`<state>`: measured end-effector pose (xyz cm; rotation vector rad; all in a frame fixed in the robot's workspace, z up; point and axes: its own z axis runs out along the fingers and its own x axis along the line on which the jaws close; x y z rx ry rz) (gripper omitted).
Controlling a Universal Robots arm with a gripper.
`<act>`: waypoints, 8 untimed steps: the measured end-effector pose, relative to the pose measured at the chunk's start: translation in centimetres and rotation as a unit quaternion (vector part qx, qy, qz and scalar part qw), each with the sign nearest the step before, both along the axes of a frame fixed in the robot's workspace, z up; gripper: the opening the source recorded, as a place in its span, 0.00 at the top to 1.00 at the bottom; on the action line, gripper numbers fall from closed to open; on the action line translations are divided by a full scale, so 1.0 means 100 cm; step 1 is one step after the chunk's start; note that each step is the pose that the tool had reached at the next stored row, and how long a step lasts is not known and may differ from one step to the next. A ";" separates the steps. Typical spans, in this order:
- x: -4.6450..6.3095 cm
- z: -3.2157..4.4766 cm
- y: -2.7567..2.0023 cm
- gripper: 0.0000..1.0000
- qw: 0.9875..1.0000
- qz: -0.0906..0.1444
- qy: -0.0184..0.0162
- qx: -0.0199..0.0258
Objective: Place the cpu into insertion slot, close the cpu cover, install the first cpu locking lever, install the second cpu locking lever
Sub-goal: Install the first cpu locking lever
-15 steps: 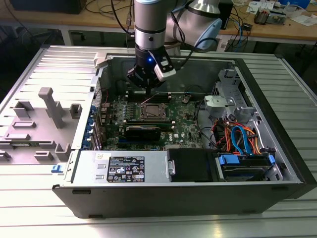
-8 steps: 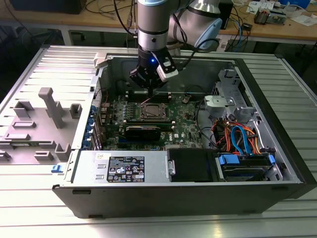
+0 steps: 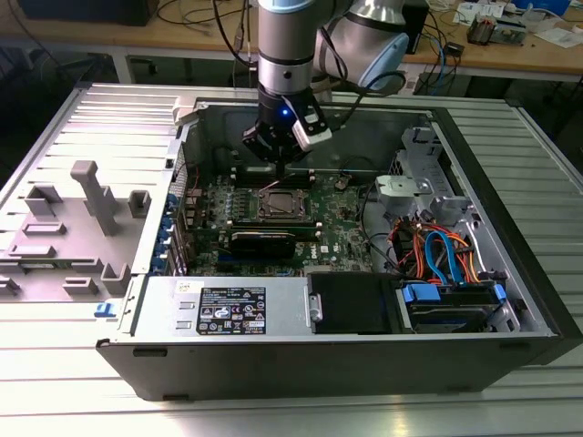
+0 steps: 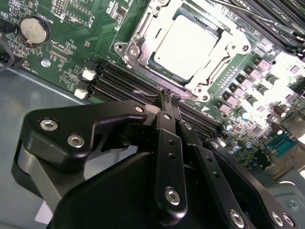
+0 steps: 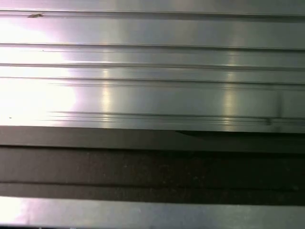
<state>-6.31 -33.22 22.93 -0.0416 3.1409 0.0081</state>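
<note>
The cpu (image 4: 188, 40), with its dull silver top, lies flat in the insertion slot (image 3: 278, 205) on the green board. The shiny cpu cover (image 4: 143, 34) lies down around it as a frame. My gripper (image 4: 168, 97) hangs just above the board beside the slot, over the long black memory slots (image 4: 119, 78). Its black fingers (image 4: 167, 143) are shut, tips together, with nothing between them. In the exterior view the gripper (image 3: 278, 162) sits inside the open case, just behind the slot. I cannot tell how the locking levers stand.
The case walls (image 3: 182, 146) enclose the board. A black drive box (image 3: 351, 300) and coloured cables (image 3: 437, 255) lie at the exterior view's right. Grey plastic parts (image 3: 91, 200) stand on the panel at its left. A coin battery (image 4: 34, 29) sits on the board.
</note>
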 end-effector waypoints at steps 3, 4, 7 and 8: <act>0.002 -0.0011 0.0000 0.89 1.000 0.000 0.000 0.000; 0.002 -0.0015 0.0000 0.89 1.000 0.000 0.000 0.000; 0.005 -0.0030 0.0001 0.89 1.000 0.000 0.000 0.000; 0.006 -0.0036 0.0001 0.89 1.000 0.000 0.000 0.000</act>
